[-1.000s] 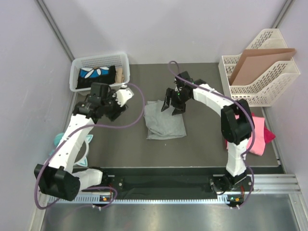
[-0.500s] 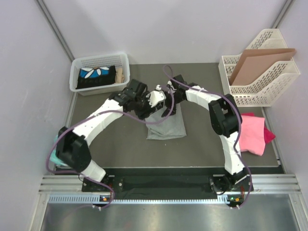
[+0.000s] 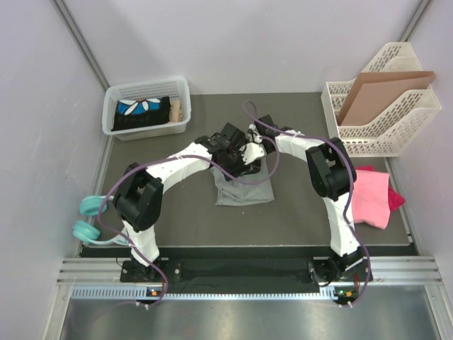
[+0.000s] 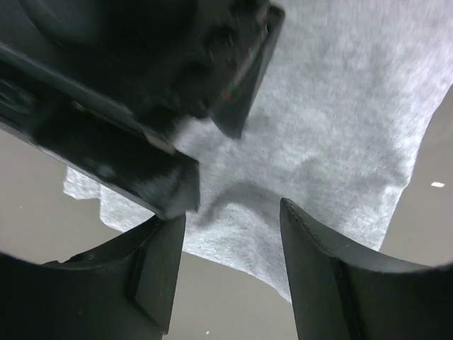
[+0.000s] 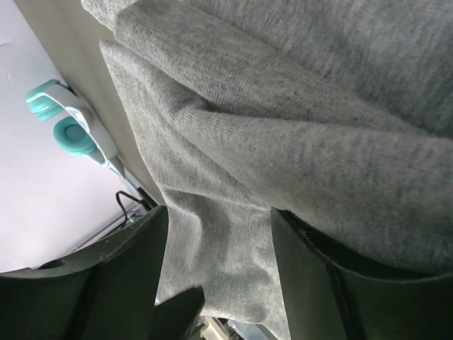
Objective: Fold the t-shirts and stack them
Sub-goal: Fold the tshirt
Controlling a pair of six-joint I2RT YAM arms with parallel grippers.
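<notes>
Your left gripper (image 4: 230, 212): jaws apart, over grey t-shirt (image 3: 248, 190). Your right gripper (image 5: 219, 212): jaws apart, grey cloth bunched between. Pink t-shirts (image 3: 371, 198) lie far right.

basket (image 3: 182, 95): far left, flowered cloth (image 3: 141, 112) inside | file rack (image 3: 396, 134): far right, holds cardboard sheet (image 3: 382, 88) | teal headphones (image 3: 88, 218): left edge

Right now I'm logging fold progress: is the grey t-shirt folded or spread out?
Folded, at least partly: the grey t-shirt lies as a compact rectangle, and the right wrist view shows overlapping layers of cloth.
</notes>
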